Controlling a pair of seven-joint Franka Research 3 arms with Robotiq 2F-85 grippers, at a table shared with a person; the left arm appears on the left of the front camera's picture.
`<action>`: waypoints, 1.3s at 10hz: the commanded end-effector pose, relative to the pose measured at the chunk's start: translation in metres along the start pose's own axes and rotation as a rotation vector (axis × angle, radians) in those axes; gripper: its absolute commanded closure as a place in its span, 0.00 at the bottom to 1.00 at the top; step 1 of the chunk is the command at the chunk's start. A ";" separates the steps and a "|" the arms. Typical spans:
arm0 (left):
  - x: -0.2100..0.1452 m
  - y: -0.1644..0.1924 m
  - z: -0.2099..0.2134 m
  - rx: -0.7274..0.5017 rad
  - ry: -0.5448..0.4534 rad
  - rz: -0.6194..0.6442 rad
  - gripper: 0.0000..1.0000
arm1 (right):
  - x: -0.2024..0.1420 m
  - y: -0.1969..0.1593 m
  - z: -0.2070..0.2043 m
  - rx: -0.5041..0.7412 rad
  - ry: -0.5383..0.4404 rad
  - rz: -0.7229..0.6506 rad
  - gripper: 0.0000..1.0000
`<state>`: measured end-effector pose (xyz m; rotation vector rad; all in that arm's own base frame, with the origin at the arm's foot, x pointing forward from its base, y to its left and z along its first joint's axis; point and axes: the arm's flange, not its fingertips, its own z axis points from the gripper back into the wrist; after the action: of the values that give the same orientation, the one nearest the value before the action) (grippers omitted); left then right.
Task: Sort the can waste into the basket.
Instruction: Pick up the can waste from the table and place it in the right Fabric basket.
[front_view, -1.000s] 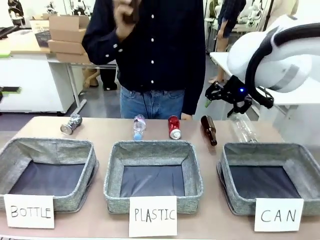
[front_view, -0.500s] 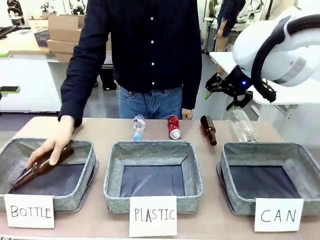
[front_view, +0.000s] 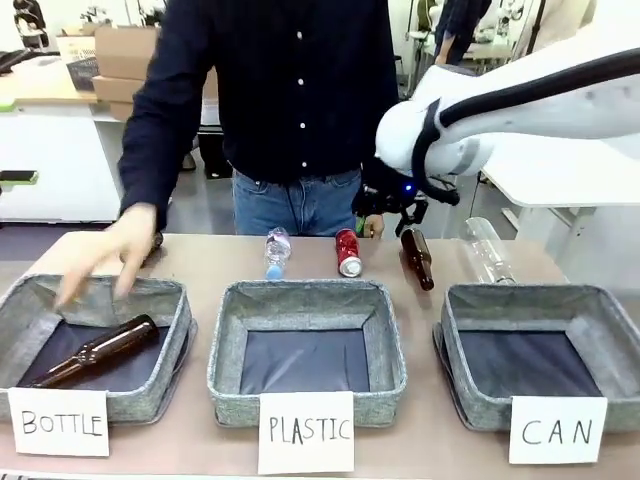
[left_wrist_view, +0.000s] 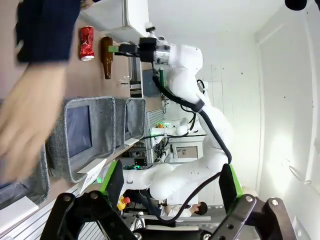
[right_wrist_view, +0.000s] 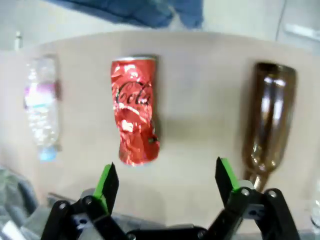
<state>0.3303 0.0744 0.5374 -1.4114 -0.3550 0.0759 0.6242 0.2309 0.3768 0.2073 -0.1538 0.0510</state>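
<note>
Lying on its side on the bench (front_view: 205, 262), the red can (front_view: 347, 253) points its silver top toward the robot. It is dented and crumpled along the body, so it is likely light, thin-walled and quick to buckle further or roll. A grip across the middle of the body, with the fingers on its two long sides, looks safest.

The right pincer (right_wrist_view: 165, 175) hangs above the red can and a little to its right, with jaws spread wide and nothing between them. The left pincer (left_wrist_view: 170, 180) is also open and empty, well off to the can's left.

A brown glass bottle (front_view: 418, 258) lies just right of the red can, apart from it, and the right finger may brush it on the way down. A small plastic bottle (front_view: 277, 252) lies just left of the can. Beyond the brown bottle rests a larger clear bottle (front_view: 485, 250). The grey bin labelled CAN (front_view: 600, 300) sits to the can's near right, so the carry passes over the brown bottle. The person's hand (front_view: 115, 255) hovers far to the can's left.
</note>
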 end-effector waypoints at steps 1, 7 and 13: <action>0.000 -0.002 0.000 -0.026 -0.002 -0.024 0.00 | 0.038 0.033 -0.028 -0.084 0.023 0.011 0.00; 0.000 -0.002 0.000 -0.026 -0.002 -0.024 0.00 | 0.059 0.043 -0.091 -0.165 0.084 -0.022 0.00; 0.000 -0.002 0.000 -0.026 -0.002 -0.024 0.00 | 0.057 0.042 -0.088 -0.176 0.117 -0.023 0.61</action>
<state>0.3302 0.0746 0.5376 -1.4114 -0.3554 0.0758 0.6874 0.2917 0.3036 0.0494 -0.0456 0.0542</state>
